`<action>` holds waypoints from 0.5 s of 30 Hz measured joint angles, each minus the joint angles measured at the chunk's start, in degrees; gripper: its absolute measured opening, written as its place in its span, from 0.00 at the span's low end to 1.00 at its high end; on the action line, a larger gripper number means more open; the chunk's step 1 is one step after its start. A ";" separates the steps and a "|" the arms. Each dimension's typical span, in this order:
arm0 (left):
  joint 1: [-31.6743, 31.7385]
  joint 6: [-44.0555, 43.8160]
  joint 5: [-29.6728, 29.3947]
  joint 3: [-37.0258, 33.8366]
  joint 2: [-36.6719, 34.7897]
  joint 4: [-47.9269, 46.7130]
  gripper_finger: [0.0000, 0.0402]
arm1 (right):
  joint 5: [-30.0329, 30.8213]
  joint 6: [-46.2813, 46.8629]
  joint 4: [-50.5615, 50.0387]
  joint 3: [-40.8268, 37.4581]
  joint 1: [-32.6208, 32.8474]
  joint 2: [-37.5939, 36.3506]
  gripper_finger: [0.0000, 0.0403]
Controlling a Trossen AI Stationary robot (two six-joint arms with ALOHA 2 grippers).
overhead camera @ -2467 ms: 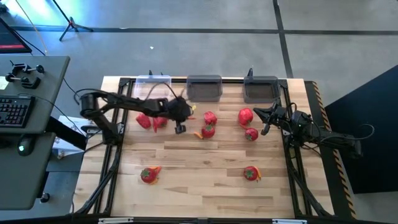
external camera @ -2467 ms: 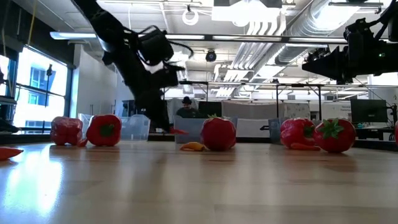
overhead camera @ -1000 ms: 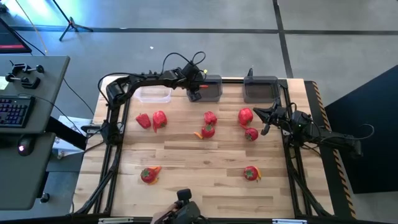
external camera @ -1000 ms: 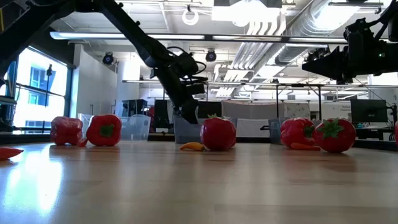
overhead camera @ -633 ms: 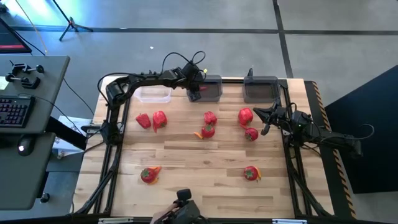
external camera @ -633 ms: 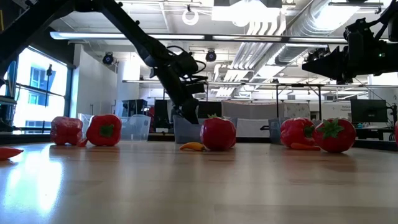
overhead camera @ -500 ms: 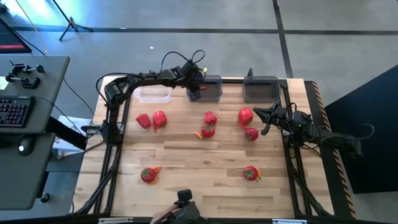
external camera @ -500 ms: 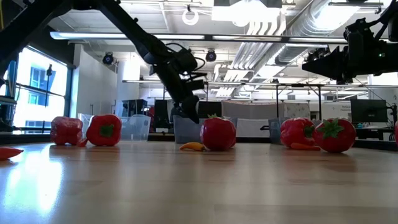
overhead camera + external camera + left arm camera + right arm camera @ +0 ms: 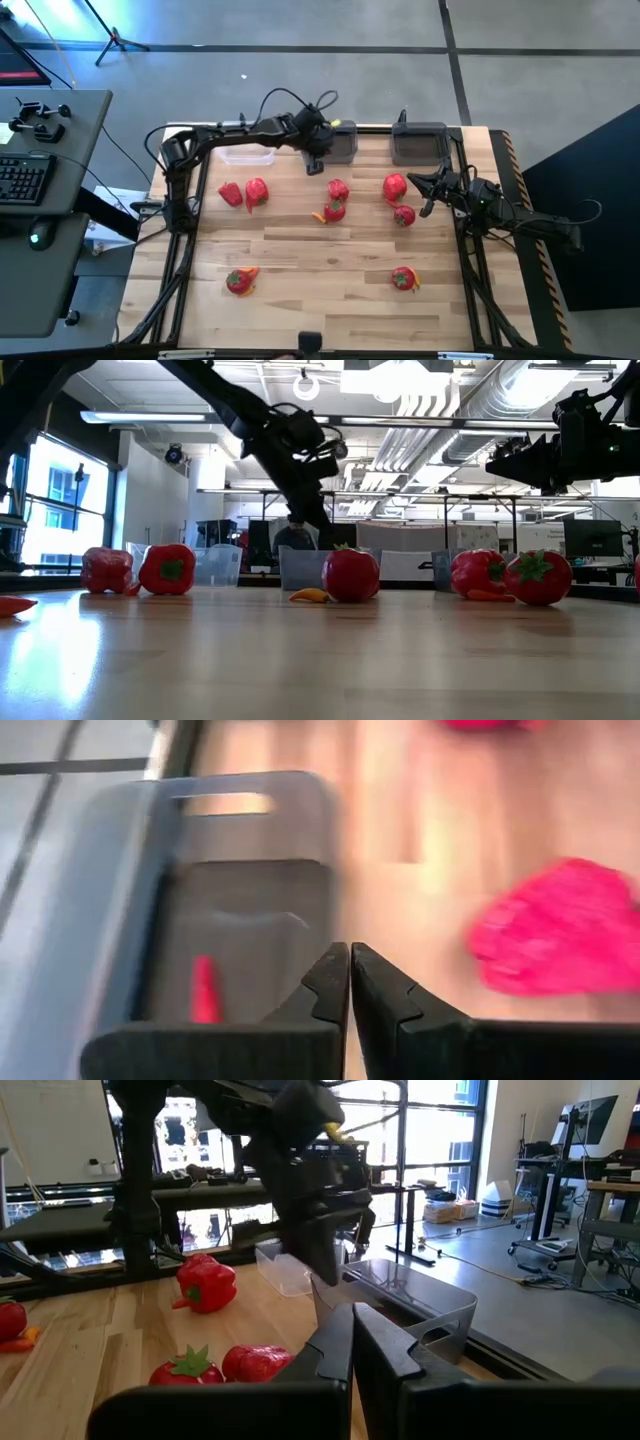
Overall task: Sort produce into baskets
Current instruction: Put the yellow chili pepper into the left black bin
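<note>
Nearest the table's front edge, two round red tomatoes with green tops (image 9: 238, 282) (image 9: 403, 279) are seen lying apart on the pale wooden table (image 9: 330, 300). Farther back, lumpy red bell peppers (image 9: 244, 192) and more red produce (image 9: 335, 200) are spread across the middle. Beyond them, the left gripper (image 9: 313, 166) is held clenched and empty just in front of the middle dark grey rectangular basket (image 9: 333, 141), where a thin red chili pepper (image 9: 204, 990) lies. At the table's right side, the right gripper (image 9: 428, 192) is kept closed on nothing.
</note>
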 joint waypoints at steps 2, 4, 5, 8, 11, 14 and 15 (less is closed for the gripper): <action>-1.47 -0.05 -0.02 0.00 -0.55 -0.95 0.00 | -0.02 0.01 -0.02 0.00 0.00 -0.02 0.00; -2.71 -1.46 -0.01 0.00 -0.74 -1.59 0.00 | -0.01 0.01 0.00 0.00 -0.02 -0.02 0.00; -3.22 -2.50 -0.05 0.00 -0.72 -1.62 0.00 | -0.02 0.01 -0.02 0.00 -0.01 -0.02 0.00; -4.58 -4.97 -0.71 -1.56 -0.75 0.10 0.00 | -0.01 0.01 -0.02 0.00 -0.02 -0.02 0.00; -5.80 -7.64 -3.95 -6.12 -2.22 4.04 0.00 | -0.02 0.01 -0.02 0.00 -0.02 -0.02 0.00; -6.87 -11.44 -8.03 -11.20 -4.98 9.18 0.00 | 0.00 0.00 0.00 0.00 -0.02 0.01 0.00; -7.23 -12.19 -9.24 -12.73 -6.28 9.79 0.00 | -0.01 0.01 -0.02 0.00 -0.02 0.02 0.00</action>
